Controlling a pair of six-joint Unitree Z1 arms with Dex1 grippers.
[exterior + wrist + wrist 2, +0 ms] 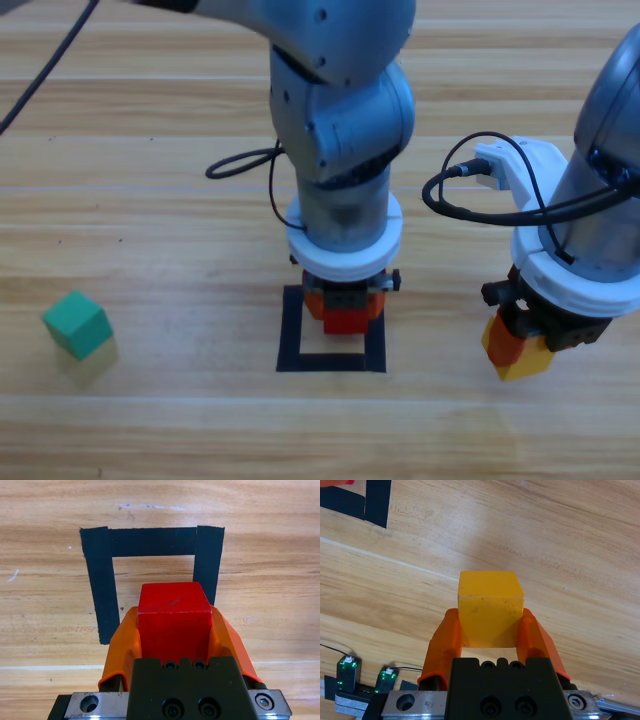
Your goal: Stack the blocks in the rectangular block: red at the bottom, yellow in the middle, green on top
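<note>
High view: the tape square [331,360] lies on the wooden table [160,430] below the middle, and serves as the landmark here. The left arm comes down over its upper edge, and its bulk hides that edge of the square from above. The left gripper [345,318] has its two orange jaws clamped on the red cube [346,321], which sits within the square's upper part; whether the cube rests on the wood or hangs just over it cannot be told. The left wrist view shows the red cube [174,625] pinched between the jaws, with three sides of the tape square [150,542] ahead of it and bare wood inside.

Well to the right of the square, outside it, the right gripper [518,352] holds the yellow cube [522,360], jaws closed on its sides. In the right wrist view the yellow cube [490,609] is gripped low, its top standing clear of the jaws, and a corner of the tape square [357,502] shows far off.

Well to the left of the square, the green cube [77,324] sits alone on the table, touched by nothing.

Count: three cubes, one of each colour; two grippers, each holding one; one square
</note>
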